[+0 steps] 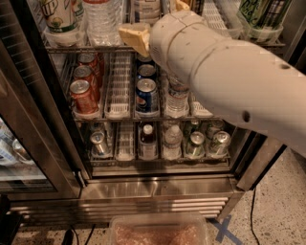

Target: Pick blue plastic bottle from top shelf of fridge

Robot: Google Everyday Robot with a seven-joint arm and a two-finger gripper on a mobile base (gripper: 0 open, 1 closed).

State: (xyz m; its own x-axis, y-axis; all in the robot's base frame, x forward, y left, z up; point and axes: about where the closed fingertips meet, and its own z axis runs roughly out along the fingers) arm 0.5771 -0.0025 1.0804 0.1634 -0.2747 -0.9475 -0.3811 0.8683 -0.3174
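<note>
The fridge [143, 189] stands open in front of me. On its top shelf [86, 48] the blue plastic bottle [146, 8] shows only as a pale label at the top edge, mostly hidden behind my arm. My gripper [158, 20] is at the top shelf right in front of that bottle. One tan finger [136, 36] shows to the left of the wrist and the other [181, 5] above it, spread apart, so it is open. I cannot tell whether they touch the bottle. My white arm [229, 81] crosses from the right.
A green-label bottle [60, 14] and a clear water bottle [101, 16] stand left on the top shelf, green cans [260, 14] right. Below are red cans [83, 95], blue cans [147, 95] and small bottles. The dark door frame [33, 124] is left, a bin [158, 232] below.
</note>
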